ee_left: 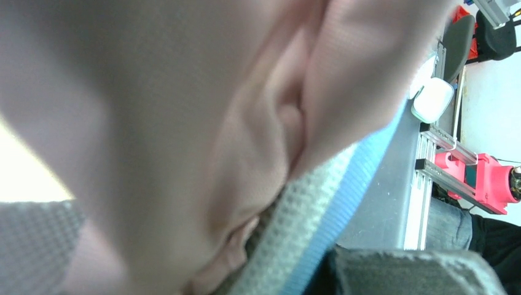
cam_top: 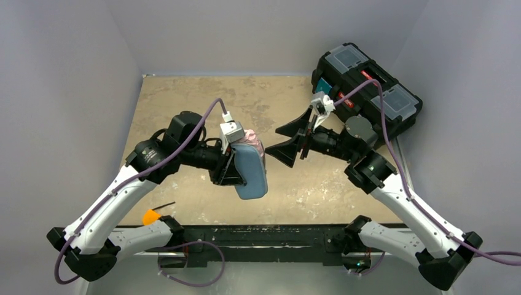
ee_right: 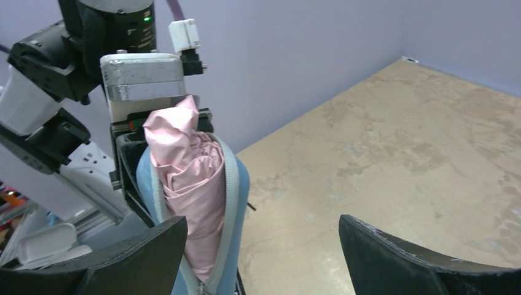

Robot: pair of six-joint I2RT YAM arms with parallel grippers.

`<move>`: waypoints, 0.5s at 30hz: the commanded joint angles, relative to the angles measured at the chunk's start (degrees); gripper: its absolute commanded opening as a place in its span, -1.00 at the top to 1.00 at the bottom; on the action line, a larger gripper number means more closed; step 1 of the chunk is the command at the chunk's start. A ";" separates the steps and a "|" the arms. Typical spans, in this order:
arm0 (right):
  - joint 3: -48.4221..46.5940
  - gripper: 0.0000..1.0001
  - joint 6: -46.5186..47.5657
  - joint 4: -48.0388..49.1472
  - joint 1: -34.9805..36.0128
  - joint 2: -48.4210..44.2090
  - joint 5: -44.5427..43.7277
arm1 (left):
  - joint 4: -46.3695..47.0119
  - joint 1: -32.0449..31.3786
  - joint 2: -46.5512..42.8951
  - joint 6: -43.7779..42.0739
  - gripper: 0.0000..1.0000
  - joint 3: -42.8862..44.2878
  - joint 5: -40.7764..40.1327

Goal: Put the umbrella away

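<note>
One umbrella (ee_right: 187, 184) lies lengthwise in the case (cam_top: 252, 175), fabric protruding.

Umbrella (ee_right: 184, 184) sits inside the case (cam_top: 252, 175), one end protruding from the case's opening. Case is gripped in the left claw (cam_top: 232, 166), above mid-surface (cam_top: 184, 104). Right claw (cam_top: 289, 140) stands just beside the case at 3 o'clock, not touching. Toolbox (cam_top: 368, 80) lies at 2 o'clock, far corner.
</note>
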State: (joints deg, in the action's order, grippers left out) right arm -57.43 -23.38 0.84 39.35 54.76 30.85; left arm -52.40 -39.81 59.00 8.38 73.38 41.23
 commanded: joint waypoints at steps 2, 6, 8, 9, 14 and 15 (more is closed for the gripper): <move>-0.81 -0.96 2.69 -3.89 -2.06 -3.10 -2.31 | 2.43 0.26 -1.29 -0.85 1.00 3.58 -0.28; 1.66 -0.98 5.08 -3.96 -2.09 -5.42 -0.51 | -0.50 0.26 -1.10 -0.94 1.00 5.31 -3.02; 2.44 -0.98 8.79 -6.95 -2.09 -6.15 -3.14 | -3.30 0.21 -0.09 -0.45 1.00 7.50 -5.28; 3.06 -0.96 10.27 -7.85 -2.02 -6.38 -3.89 | -5.22 0.26 0.74 -0.01 1.00 9.04 -6.79; 7.15 -0.84 14.05 -8.21 1.44 -4.88 -11.13 | -17.23 0.16 6.47 1.57 1.00 18.95 -16.49; 8.54 -0.84 15.11 -6.88 4.12 -4.84 -15.36 | -19.49 0.14 7.50 1.89 1.00 20.53 -18.01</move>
State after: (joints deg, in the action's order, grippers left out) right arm -52.58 -13.80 -6.15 38.46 49.06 26.06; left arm -64.93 -39.81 63.86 8.86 86.13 30.74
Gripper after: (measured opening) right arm 0.931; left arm 0.261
